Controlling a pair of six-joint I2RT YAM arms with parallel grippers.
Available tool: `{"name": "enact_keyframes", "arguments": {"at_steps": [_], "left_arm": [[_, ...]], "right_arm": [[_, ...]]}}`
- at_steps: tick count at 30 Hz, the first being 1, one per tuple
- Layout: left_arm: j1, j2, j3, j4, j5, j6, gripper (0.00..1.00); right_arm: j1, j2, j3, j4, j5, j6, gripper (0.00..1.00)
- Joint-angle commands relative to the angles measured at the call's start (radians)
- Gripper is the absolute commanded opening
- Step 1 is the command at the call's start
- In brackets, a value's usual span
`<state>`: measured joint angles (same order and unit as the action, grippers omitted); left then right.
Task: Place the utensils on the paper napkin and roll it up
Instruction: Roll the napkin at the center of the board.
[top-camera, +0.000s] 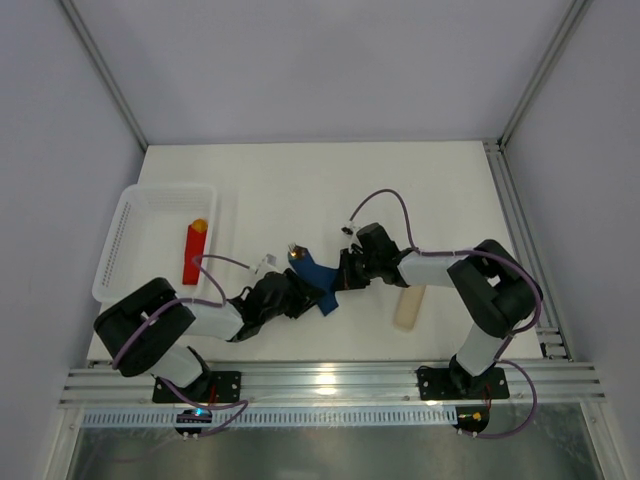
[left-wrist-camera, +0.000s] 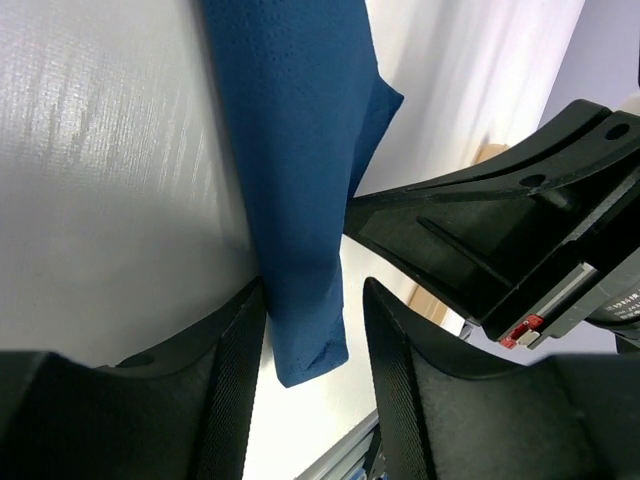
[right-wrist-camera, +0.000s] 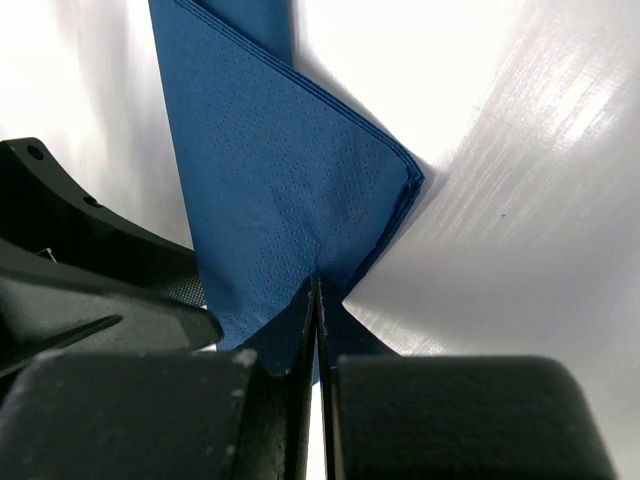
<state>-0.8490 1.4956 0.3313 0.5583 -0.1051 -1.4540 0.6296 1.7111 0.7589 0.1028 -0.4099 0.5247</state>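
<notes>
The paper napkin (top-camera: 317, 284) lies near the middle of the worktop (top-camera: 300, 185), between the two arms, and is gathered into a narrow blue band rather than spread as a flat square. At its far end a shiny copper-brown tip of the utensils (top-camera: 295, 252) is seen poking out. The rest of them is judged to be wrapped inside, since no other cutlery can be made out in any view.

The right hand (right-wrist-camera: 316, 300) is closed completely, with its two fingers pressed together on a lower edge of the napkin, so the paper is pinched. The left hand (left-wrist-camera: 315, 290) is parted about the near end of the band. One finger lies against the paper, while a strip of bare worktop shows between the paper and the other finger, so nothing is gripped there.

The step in hand is judged to be the tightening and finishing of the roll. A loose, layered corner is shown flaring out in the right wrist view, and it should be kept taut by the pinch while the other hand is re-seated. The left hand is best closed on the firm, bundled part, so that the cutlery is felt through the paper and cannot slide out. Any pull should be directed along the band, because thin paper is easily torn at a pinch point. The flap should be turned under the roll so that it is held down by the weight above. The white basket (top-camera: 118, 250) and the beige bar (top-camera: 408, 308) lie well apart and need not be disturbed.
</notes>
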Motion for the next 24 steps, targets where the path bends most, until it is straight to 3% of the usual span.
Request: {"name": "enact_keyframes", "arguments": {"at_steps": [1,8,15,24], "left_arm": [[-0.004,0.005,-0.021,-0.149,-0.042,0.046,0.48],[-0.004,0.048,-0.029,-0.115,-0.025,0.031,0.59],[-0.004,0.072,-0.067,-0.092,-0.038,-0.003,0.63],[-0.013,-0.063,-0.069,-0.273,-0.111,-0.017,0.66]], "right_arm": [[-0.002,0.028,-0.012,0.024,0.016,-0.011,0.03],[-0.002,0.036,-0.018,0.043,-0.001,0.003,0.04],[-0.002,0.036,-0.018,0.041,0.0,0.001,0.04],[-0.002,0.03,-0.023,0.043,0.002,0.003,0.04]]}}
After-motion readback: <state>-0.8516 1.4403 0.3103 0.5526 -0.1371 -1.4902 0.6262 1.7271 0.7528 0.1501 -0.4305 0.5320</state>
